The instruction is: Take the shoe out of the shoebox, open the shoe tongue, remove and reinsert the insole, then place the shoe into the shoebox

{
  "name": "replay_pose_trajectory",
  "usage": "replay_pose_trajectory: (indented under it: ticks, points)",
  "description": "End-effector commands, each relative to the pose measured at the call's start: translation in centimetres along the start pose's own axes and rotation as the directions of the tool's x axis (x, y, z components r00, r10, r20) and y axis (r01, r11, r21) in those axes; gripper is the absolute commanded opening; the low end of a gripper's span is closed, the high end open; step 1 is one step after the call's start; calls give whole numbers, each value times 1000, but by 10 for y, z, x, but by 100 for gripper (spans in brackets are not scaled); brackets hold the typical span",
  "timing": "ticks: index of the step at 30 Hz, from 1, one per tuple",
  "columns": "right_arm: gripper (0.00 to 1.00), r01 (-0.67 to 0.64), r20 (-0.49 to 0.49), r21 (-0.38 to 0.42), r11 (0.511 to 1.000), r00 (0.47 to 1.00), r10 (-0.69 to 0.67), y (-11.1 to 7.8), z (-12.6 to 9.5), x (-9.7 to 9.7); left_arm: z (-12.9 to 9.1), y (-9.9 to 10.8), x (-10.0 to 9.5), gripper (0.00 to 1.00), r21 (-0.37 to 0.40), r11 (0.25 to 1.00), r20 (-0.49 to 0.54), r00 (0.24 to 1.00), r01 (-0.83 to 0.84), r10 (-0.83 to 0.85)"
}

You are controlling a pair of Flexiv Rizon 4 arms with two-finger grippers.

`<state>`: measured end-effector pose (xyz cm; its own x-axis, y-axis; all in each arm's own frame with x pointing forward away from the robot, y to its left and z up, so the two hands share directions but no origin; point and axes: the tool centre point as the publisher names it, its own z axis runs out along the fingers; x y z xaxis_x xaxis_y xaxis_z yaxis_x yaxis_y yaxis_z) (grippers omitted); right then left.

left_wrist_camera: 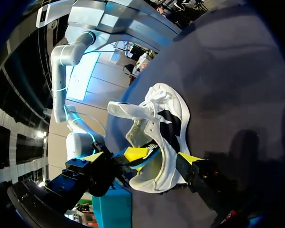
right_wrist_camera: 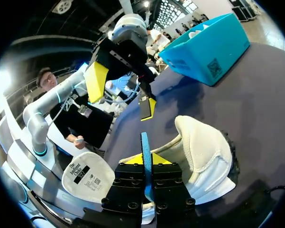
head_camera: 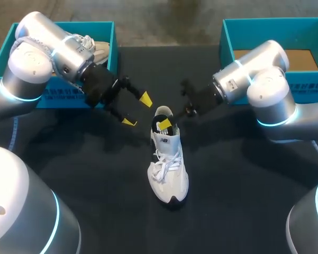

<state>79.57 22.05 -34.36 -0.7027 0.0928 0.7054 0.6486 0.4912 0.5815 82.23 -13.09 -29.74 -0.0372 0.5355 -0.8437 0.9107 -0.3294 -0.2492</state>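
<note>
Your white sneaker (head_camera: 168, 164) stands sole-down mid-bench, toe toward the near edge and heel toward the far edge. Your right gripper (head_camera: 165, 125) is right at the heel opening, fingers pressed together on the thin blue insole (right_wrist_camera: 145, 142), which stands on edge between them. Your left gripper (head_camera: 136, 110) hovers just beside the heel, fingers spread wide, nothing in them. The left shoebox (head_camera: 47, 98), teal, sits at the far left corner with another shoe (head_camera: 95, 47) inside. The right shoebox (head_camera: 307, 90) sits at the far right corner.
</note>
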Motion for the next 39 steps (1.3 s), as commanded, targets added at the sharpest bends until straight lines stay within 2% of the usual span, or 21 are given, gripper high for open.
replay_pose_trajectory:
  ticks: [1, 8, 9, 10, 14, 28, 31, 33, 39]
  points:
    - [0, -5, 5, -5, 1000, 1000, 5, -4, 7, 2, -1, 0, -1, 100, -7, 1000, -1, 1000, 0, 0]
    - [0, -14, 13, -7, 1000, 1000, 14, -6, 6, 5, -2, 1, -2, 100, -2, 1000, 0, 1000, -4, 4]
    - [2, -11, 22, -10, 1000, 1000, 11, -6, 5, 6, -2, 1, -2, 100, -2, 1000, 0, 1000, -5, 5]
    - [12, -9, 26, -10, 1000, 1000, 9, -5, 3, 6, -2, 1, -2, 100, -2, 1000, 1, 1000, -5, 5]
    - [28, 7, 62, -5, 1000, 998, -7, 1, -3, 9, -2, 0, -2, 100, -1, 1000, 3, 1000, -5, 5]
    - [25, 54, 97, 6, 999, 994, -54, 21, -12, 8, -2, -3, 1, 100, -2, 1000, 7, 1000, 0, 0]
    - [18, 64, 98, 11, 998, 993, -64, 26, -12, 7, -2, -3, 0, 100, -1, 1000, 6, 1000, -2, 2]
    - [2, 68, 99, 14, 998, 993, -69, 29, -12, 5, -2, -3, 0, 100, 1, 1000, 5, 1000, -3, 3]
    - [0, 79, 92, 49, 996, 992, -83, 34, -9, -4, -2, -3, -1, 100, 6, 1000, 1, 1000, -4, 4]
